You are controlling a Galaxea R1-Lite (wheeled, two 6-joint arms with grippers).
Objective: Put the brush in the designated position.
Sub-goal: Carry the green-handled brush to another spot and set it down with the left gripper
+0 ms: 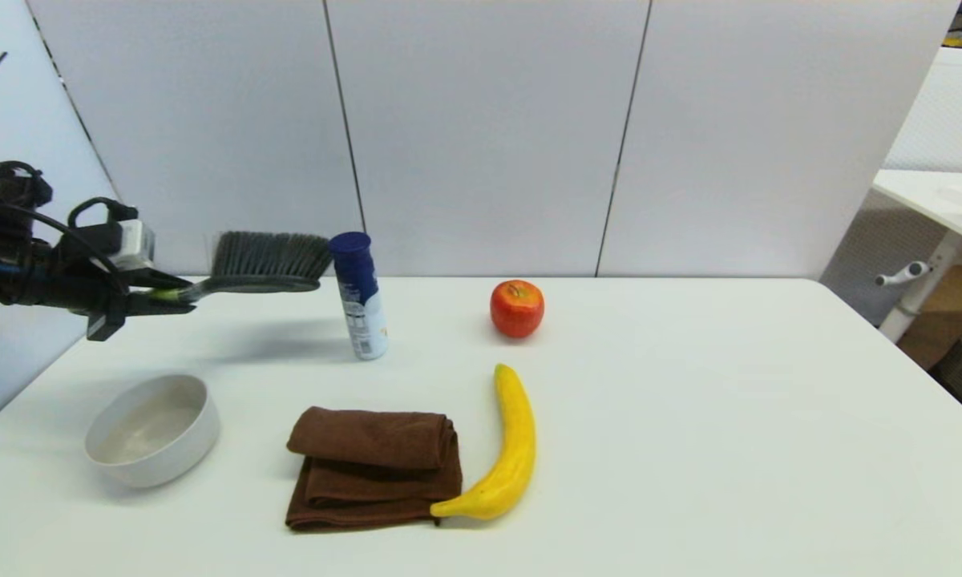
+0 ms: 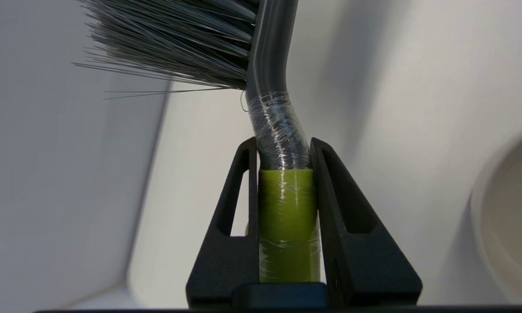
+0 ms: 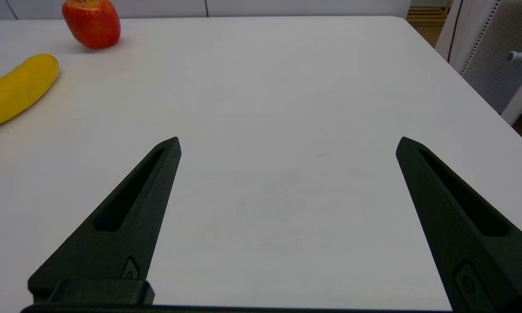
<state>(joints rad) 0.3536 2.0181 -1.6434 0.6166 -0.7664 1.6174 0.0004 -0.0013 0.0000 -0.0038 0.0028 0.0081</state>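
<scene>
Left gripper [image 1: 178,292]: jaws clamped on the brush [image 1: 264,264] at its green handle, holding it in the air over the table's [image 1: 689,417] far left corner, bristles up and head level, so it clears everything below.
Brush head: just beside the can [image 1: 358,295], which leaves little room for a sideways swing.
Bowl [image 1: 154,429]: near the left edge, below the arm; no spot is marked.
Cloth [image 1: 373,466], banana [image 1: 509,449]: touching, toward the front edge.
Apple [image 1: 517,308]: near the far edge.
Right gripper [image 3: 287,143]: jaws wide, holding nothing, idle over bare tabletop on the right.
</scene>
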